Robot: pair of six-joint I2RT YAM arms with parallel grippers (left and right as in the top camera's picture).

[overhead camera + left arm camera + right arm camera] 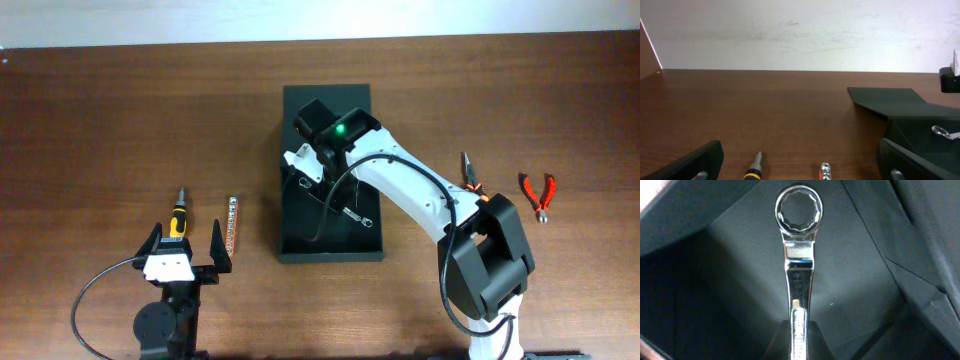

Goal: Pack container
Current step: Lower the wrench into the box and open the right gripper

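Wrench [799, 275] sits clamped in the right gripper [799, 339] within the container [330, 250]; left gripper [187, 236] stands wide apart.

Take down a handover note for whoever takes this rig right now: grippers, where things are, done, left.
Left gripper: open, empty, by the screwdriver and bit strip.
Right gripper: shut on a wrench, inside the open container.
Done: wrench in the container, not yet released.
Left: release it; screwdriver, bit strip, pliers and second pliers lie outside on the table.
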